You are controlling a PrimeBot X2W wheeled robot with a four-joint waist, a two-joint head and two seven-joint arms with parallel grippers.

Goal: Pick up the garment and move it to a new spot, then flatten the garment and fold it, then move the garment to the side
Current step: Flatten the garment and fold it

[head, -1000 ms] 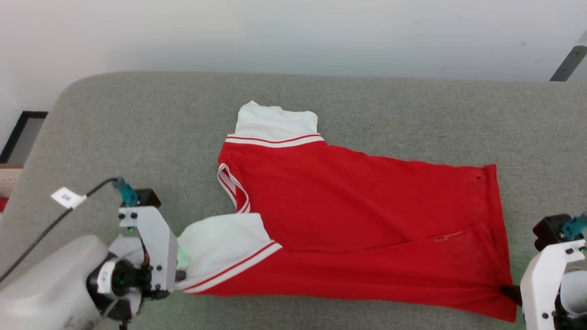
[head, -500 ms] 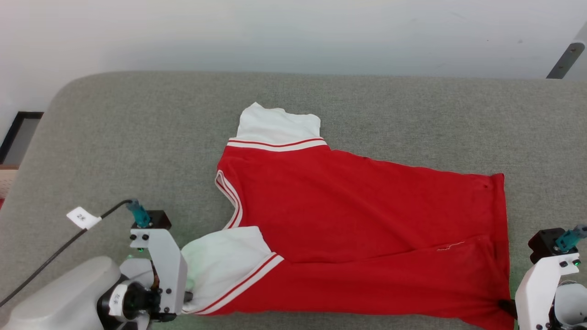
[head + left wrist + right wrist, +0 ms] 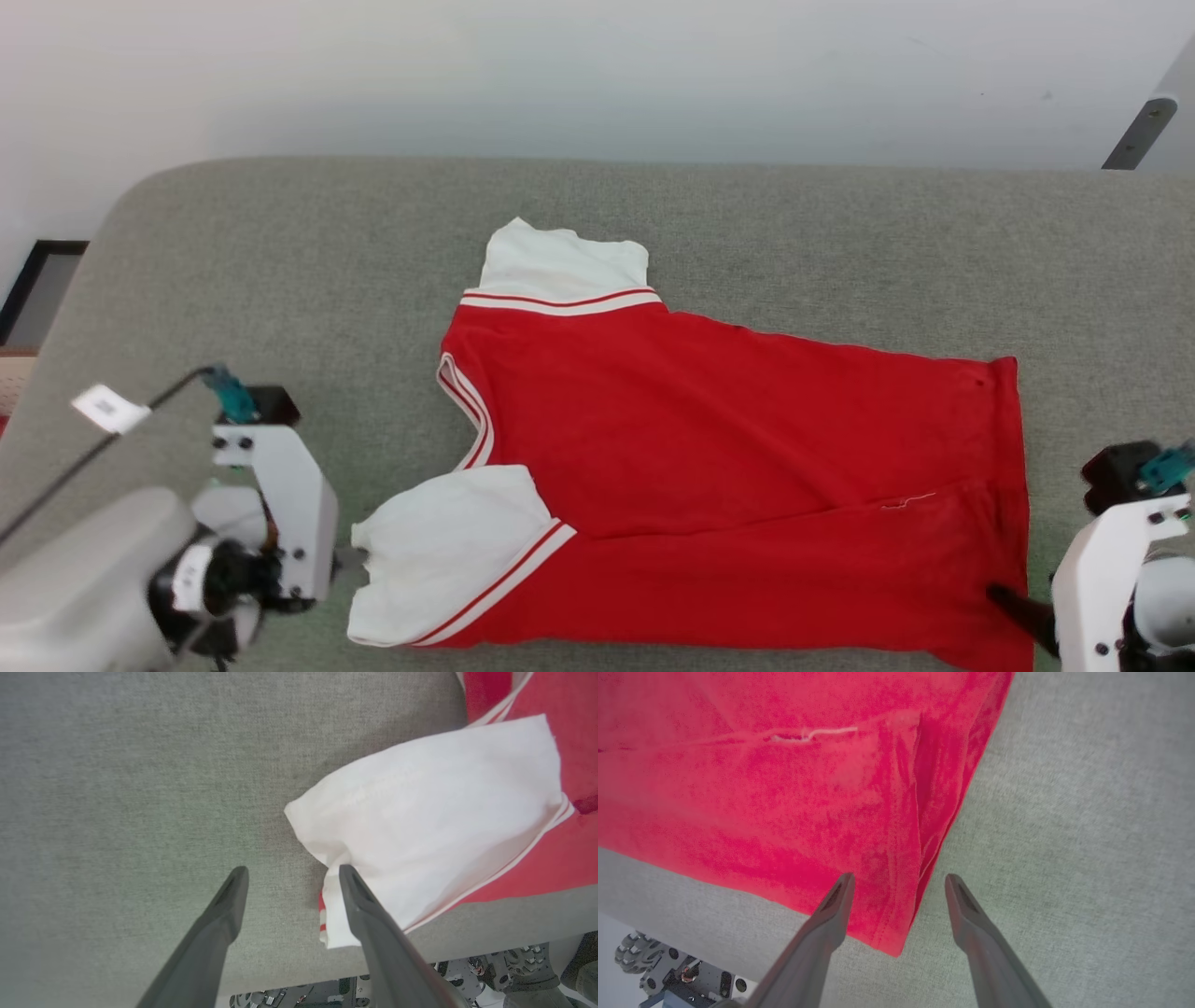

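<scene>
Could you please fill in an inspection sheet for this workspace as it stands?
surface: grey fabric top, flat, with a rounded corner.
job's things: garment lying spread, white sleeves toward the robot's left, hem toward its right.
clutter: nothing seen.
grippers: left gripper open beside the near sleeve; right gripper open astride the hem corner; neither holds cloth.
cables: black cable with white tag at the left wrist.
surroundings: pale wall behind.

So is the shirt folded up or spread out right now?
Mostly spread: the garment lies flat on the grey cushion, with only its near long edge turned over along one crease.
</scene>
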